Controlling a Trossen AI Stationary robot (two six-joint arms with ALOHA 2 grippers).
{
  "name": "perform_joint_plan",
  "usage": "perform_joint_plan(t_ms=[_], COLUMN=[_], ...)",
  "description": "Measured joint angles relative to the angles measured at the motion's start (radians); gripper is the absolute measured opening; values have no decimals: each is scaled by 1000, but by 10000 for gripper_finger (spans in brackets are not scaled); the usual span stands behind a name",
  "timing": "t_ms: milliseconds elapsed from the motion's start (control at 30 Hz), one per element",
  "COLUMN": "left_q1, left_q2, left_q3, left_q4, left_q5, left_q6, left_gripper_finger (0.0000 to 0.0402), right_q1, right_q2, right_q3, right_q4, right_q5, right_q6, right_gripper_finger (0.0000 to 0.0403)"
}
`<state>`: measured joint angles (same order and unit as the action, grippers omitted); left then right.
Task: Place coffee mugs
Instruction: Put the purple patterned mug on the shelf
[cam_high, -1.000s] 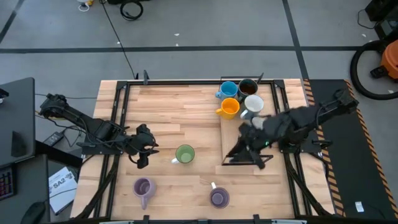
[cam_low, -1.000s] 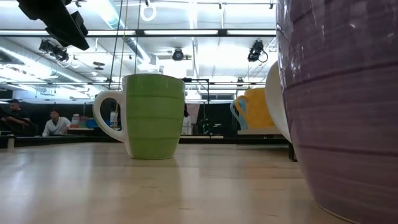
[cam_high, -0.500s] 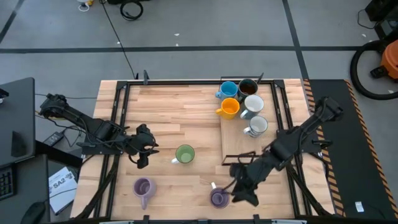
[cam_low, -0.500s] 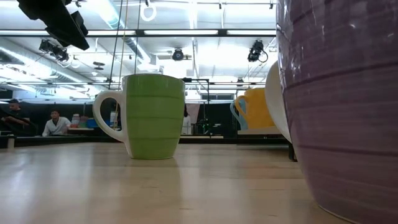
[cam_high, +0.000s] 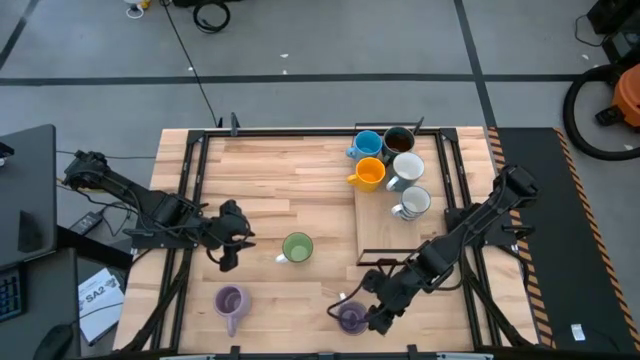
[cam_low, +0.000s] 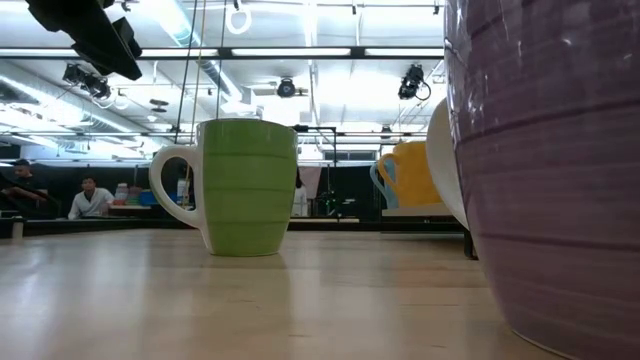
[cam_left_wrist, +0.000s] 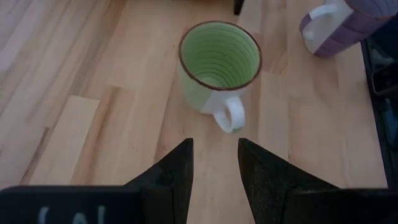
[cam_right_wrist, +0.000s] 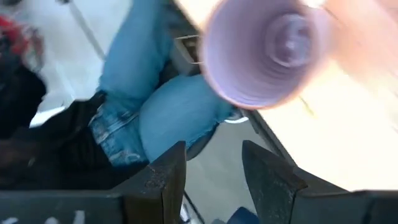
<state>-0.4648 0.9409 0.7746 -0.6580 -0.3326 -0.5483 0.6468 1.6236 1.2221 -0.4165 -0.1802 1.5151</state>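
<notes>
Three coffee mugs stand upright on the bare table: a green one (cam_high: 297, 247) in the middle, a purple one (cam_high: 231, 300) at the near left, and a second purple one (cam_high: 351, 318) at the near edge. My right gripper (cam_high: 378, 316) is open just right of that second purple mug (cam_right_wrist: 267, 53), which lies ahead of its fingers, outside them. My left gripper (cam_left_wrist: 214, 162) hangs open left of the green mug (cam_left_wrist: 217, 62), pointing at its handle. Blue (cam_high: 367, 145), dark brown (cam_high: 398, 140), orange (cam_high: 369, 174) and two white mugs (cam_high: 406, 168) (cam_high: 412, 203) stand at the back right.
The back-right mugs sit on or beside a light wooden board (cam_high: 385, 235) with a dark frame. Black rails (cam_high: 190, 200) run along the table's left and right sides. Past the near edge, a person's legs in jeans (cam_right_wrist: 149, 112) show in the right wrist view.
My right gripper has swung from above the board toward the table's near edge and down, ending beside the near purple mug, and its wrist has rolled. The white mug that the arm covered now shows standing on the board. No mug has moved.
</notes>
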Motion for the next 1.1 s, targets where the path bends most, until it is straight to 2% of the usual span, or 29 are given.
perform_joint_plan(t_ms=[133, 333, 633, 1100], left_q1=[0, 0, 0, 0], left_q2=[1, 1, 1, 0], left_q3=[0, 0, 0, 0], left_q4=[8, 12, 12, 15], left_q5=[22, 22, 22, 23], left_q6=[17, 18, 17, 17], left_gripper_finger=[132, 132, 132, 132], right_q1=[0, 0, 0, -1], right_q2=[3, 11, 14, 106], right_q3=[0, -1, -1, -1], right_q4=[-98, -119, -144, -76], right_q5=[4, 58, 164, 176], right_q6=[105, 173, 196, 194], right_gripper_finger=[162, 162, 162, 162])
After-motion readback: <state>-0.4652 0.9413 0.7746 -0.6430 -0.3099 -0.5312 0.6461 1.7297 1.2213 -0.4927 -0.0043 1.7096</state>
